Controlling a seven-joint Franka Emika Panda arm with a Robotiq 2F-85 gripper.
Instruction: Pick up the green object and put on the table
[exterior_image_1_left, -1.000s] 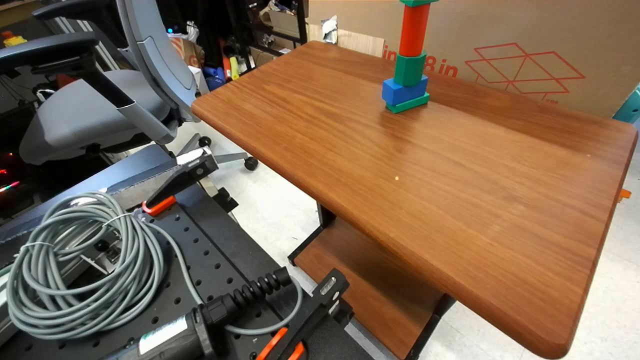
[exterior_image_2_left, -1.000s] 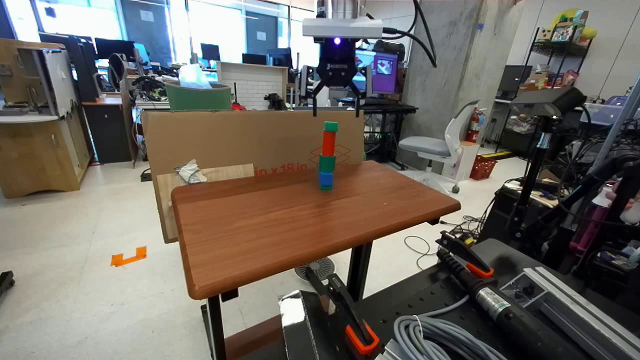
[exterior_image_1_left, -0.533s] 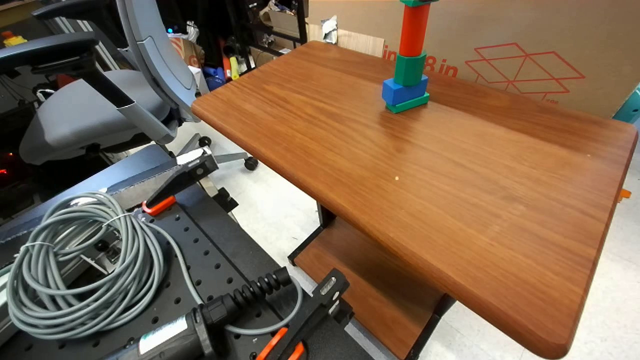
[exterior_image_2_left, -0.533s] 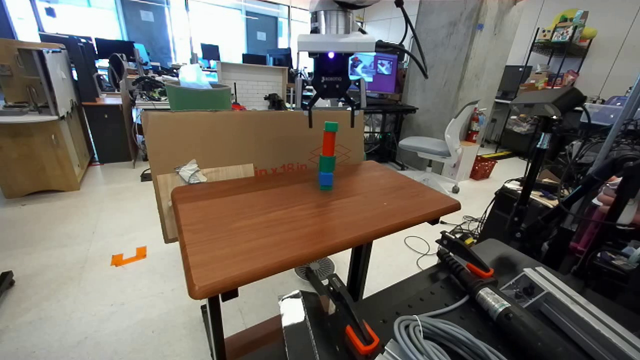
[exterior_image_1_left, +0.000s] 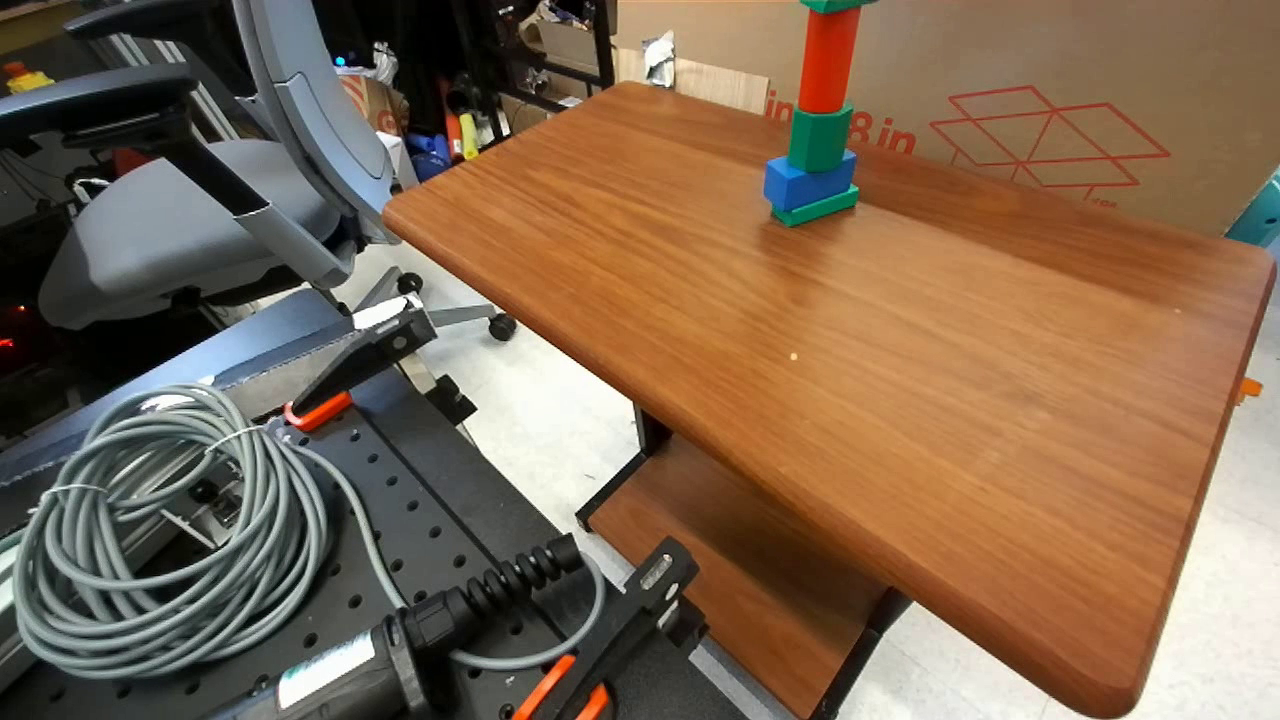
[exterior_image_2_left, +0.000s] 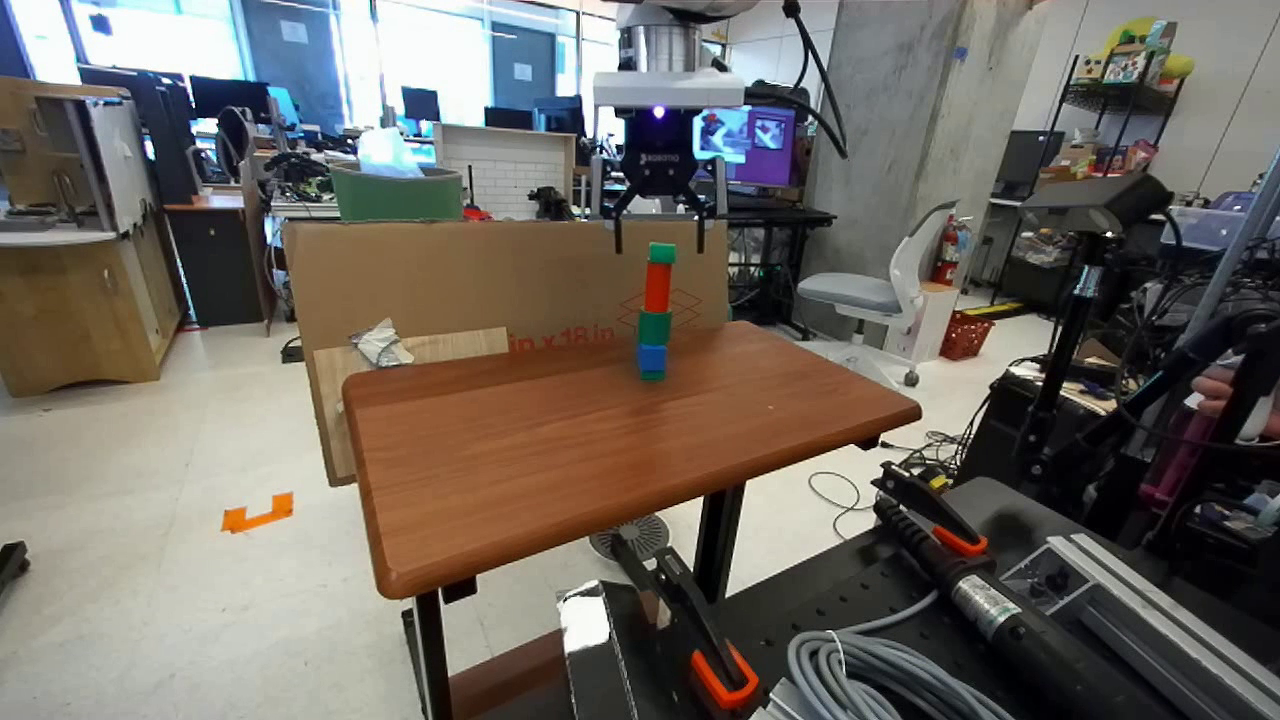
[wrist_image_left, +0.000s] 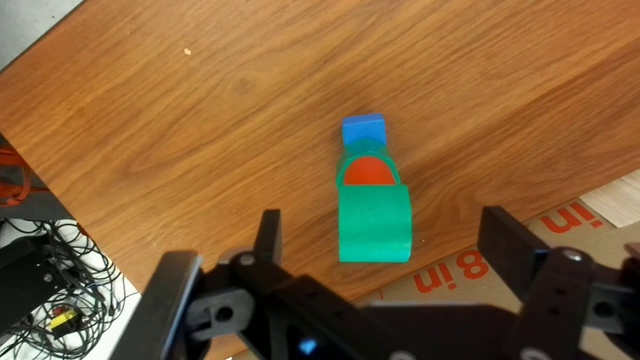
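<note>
Reddish-brown wood-grain table (exterior_image_2_left: 520, 450) under red-blue-green block tower (exterior_image_2_left: 656, 298), small bright-green block (wrist_image_left: 375, 223) on top. Black 2-finger gripper (exterior_image_2_left: 660, 243) wide, empty. Likely pre-grasp; next: align, lower, pinch without toppling tower.

The top block (exterior_image_2_left: 662, 253) caps a tower (exterior_image_2_left: 655, 318) on the table (exterior_image_2_left: 560, 440), cardboard (exterior_image_2_left: 450, 280) behind.

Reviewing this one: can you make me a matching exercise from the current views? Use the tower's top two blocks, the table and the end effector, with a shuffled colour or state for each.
Things
1. topmost block
2. block directly beneath it
3. table
4. end effector

Colours and states
a. red
b. open
c. brown, wood-grained
d. green

Right pairs: 1-d; 2-a; 3-c; 4-b
</note>
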